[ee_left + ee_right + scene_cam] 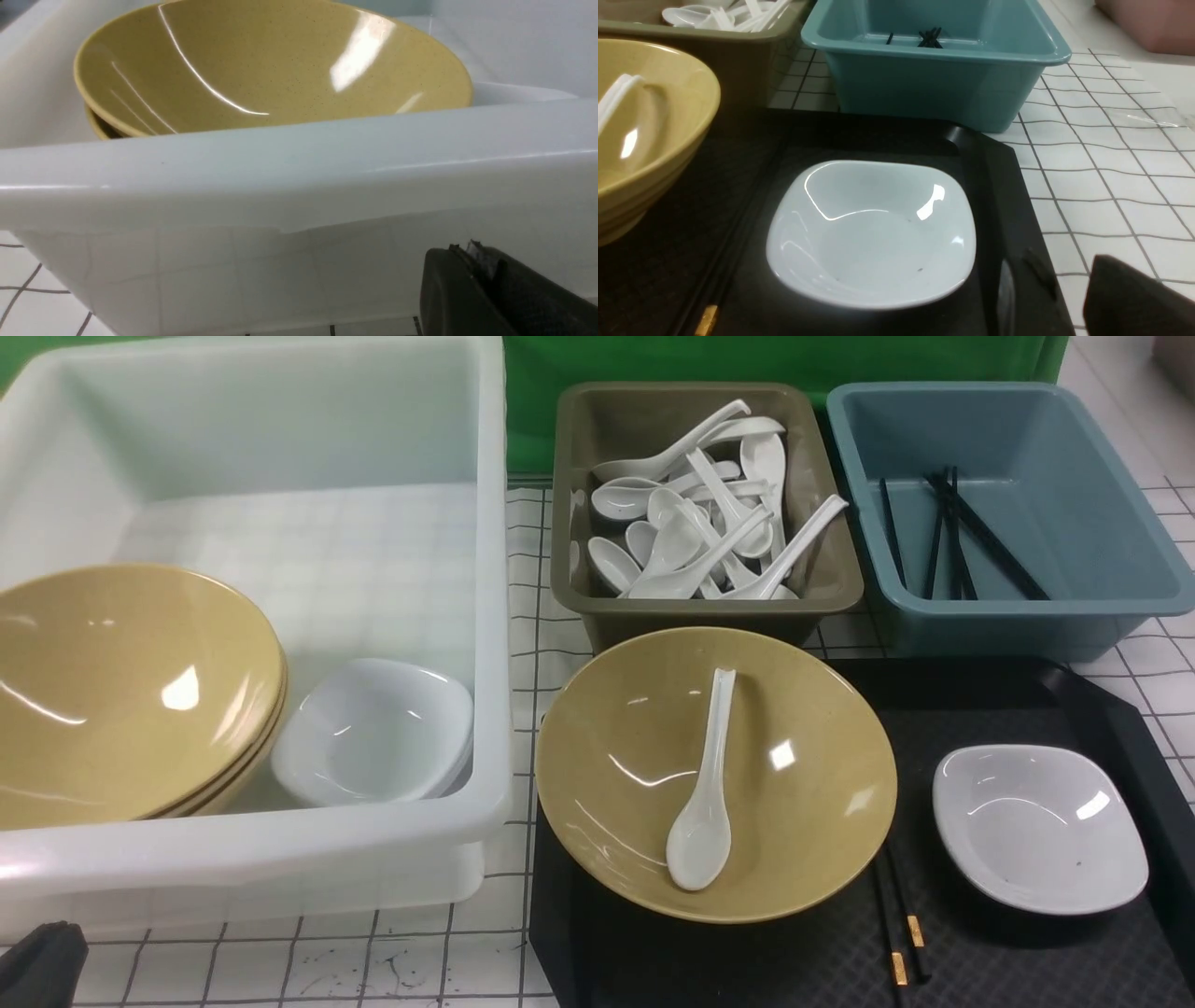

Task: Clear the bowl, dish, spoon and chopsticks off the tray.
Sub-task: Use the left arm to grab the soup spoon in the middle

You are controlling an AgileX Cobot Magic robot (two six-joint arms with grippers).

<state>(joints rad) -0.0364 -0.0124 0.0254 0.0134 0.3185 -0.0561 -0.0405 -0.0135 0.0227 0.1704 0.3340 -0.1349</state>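
Dish (873, 233) sits on the right side of the tray (1027, 961), clear of the bowl (794, 859). The bowl occupies the left side with the spoon (705, 784) inside, handle pointing away from the robot. Chopsticks (915, 931) lie between bowl and dish, lengthwise front to back, far ends apparently tucked under the bowl's rim. Right arm is nearer the dish. Right gripper (1125, 289) is partly open. Left gripper (469, 266), pressed together and empty, rests beside the white tub (299, 186).

Open tray (1027, 961) lies between the bowl (812, 803) and dish (1039, 828), crossed only by the chopsticks (903, 933) tucked under the bowl's rim. The olive tub (597, 611) and blue tub (1008, 621) crowd the tray's far edge; the white tub (233, 868) walls its left.
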